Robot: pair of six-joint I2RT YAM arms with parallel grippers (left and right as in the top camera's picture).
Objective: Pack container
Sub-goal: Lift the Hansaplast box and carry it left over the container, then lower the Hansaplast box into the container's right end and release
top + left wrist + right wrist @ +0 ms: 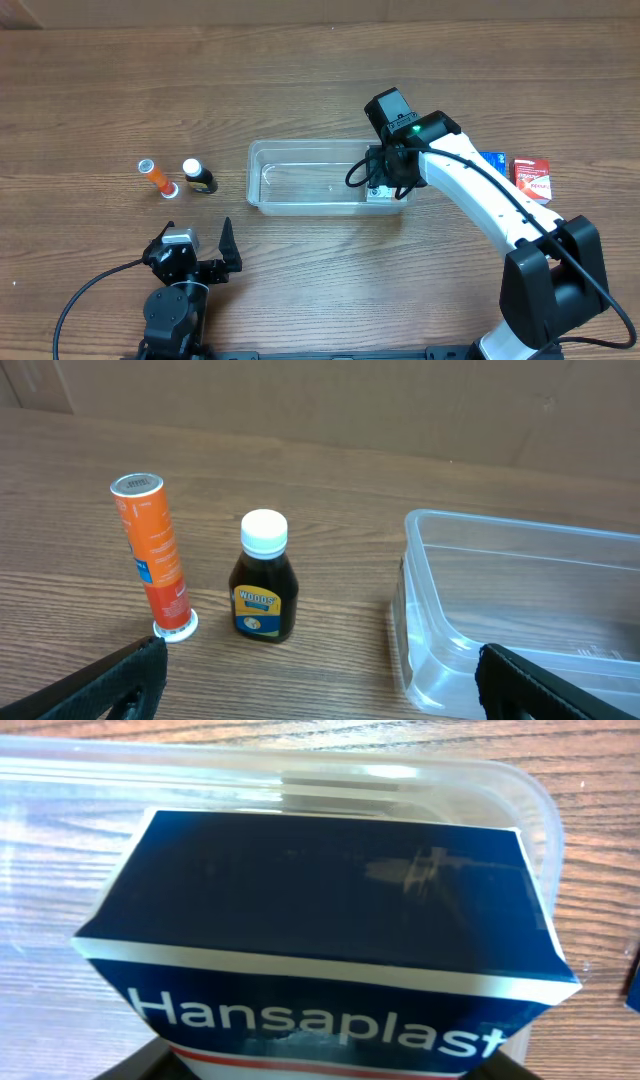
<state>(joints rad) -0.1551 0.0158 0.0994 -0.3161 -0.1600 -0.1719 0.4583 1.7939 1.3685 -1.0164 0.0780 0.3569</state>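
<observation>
Packing has barely begun: the right gripper (384, 188) clamps the Hansaplast box (320, 910) inside the container (256, 180) at its right end (nothing else in), the left gripper (192, 250) gapes empty, and the orange tube (157, 177), syrup bottle (198, 176), blue box (492, 160) and red box (532, 178) wait outside.

Orange tube (157, 178) beside brown bottle (199, 177); red box (532, 177).

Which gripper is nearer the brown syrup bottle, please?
Left. The left gripper faces the bottle close by; the right gripper holds a Hansaplast box far off at the container.
</observation>
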